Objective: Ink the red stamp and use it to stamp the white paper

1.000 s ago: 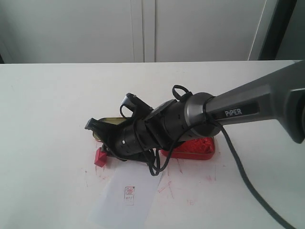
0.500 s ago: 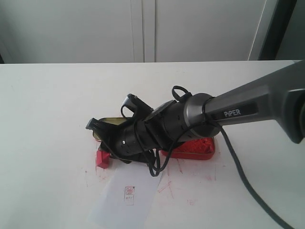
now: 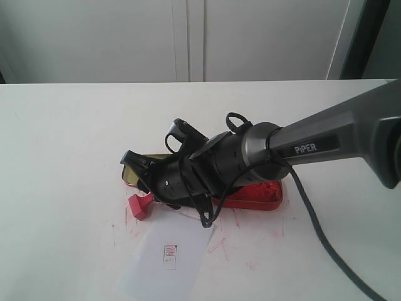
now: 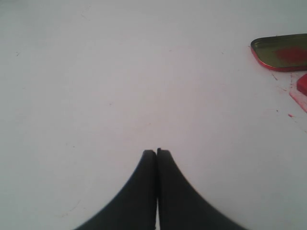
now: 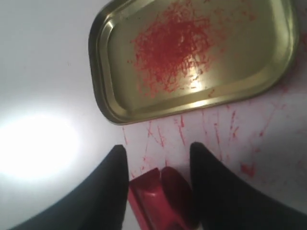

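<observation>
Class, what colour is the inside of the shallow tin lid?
Gold with red smears; the right wrist view shows it best.

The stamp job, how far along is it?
Looks mostly done: the paper already carries a small red imprint. In hand: the stamp lies tipped on the table beside the lid, between the right gripper's open fingers. Left: at most clearing the arm away.

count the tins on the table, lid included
2: the gold lid with red smears, behind the red stamp, and the red ink tin, partly hidden under the right arm. Anything else under the arm can't be seen.
</observation>
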`<action>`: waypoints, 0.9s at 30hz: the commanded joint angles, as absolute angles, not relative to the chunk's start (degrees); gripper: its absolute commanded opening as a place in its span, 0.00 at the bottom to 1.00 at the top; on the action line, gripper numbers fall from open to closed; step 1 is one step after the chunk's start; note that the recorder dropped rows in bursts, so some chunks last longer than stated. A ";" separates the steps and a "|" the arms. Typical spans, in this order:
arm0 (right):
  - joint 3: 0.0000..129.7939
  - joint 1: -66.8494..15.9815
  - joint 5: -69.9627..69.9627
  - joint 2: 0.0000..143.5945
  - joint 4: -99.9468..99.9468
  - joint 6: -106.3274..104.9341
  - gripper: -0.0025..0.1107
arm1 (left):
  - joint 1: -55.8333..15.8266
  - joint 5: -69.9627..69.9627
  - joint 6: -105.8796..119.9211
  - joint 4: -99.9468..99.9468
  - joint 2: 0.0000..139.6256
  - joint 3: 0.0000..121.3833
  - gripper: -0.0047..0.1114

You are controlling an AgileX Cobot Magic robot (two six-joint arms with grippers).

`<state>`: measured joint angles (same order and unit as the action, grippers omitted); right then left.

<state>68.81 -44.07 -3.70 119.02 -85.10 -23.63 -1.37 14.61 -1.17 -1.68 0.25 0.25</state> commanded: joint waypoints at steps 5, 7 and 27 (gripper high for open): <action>68.54 -43.95 0.55 118.29 -85.01 -24.17 0.38 | -1.26 14.59 -1.31 -1.66 0.00 0.00 0.04; 68.54 -43.95 1.20 118.29 -85.01 -24.17 0.38 | -1.26 14.59 -1.31 -1.66 0.00 0.00 0.04; 68.54 -43.95 2.78 111.64 -84.88 -35.79 0.25 | -1.26 14.59 -1.31 -1.66 0.00 0.00 0.04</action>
<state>68.81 -44.07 4.23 113.34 -85.10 -31.19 -1.37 14.61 -1.17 -1.68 0.25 0.25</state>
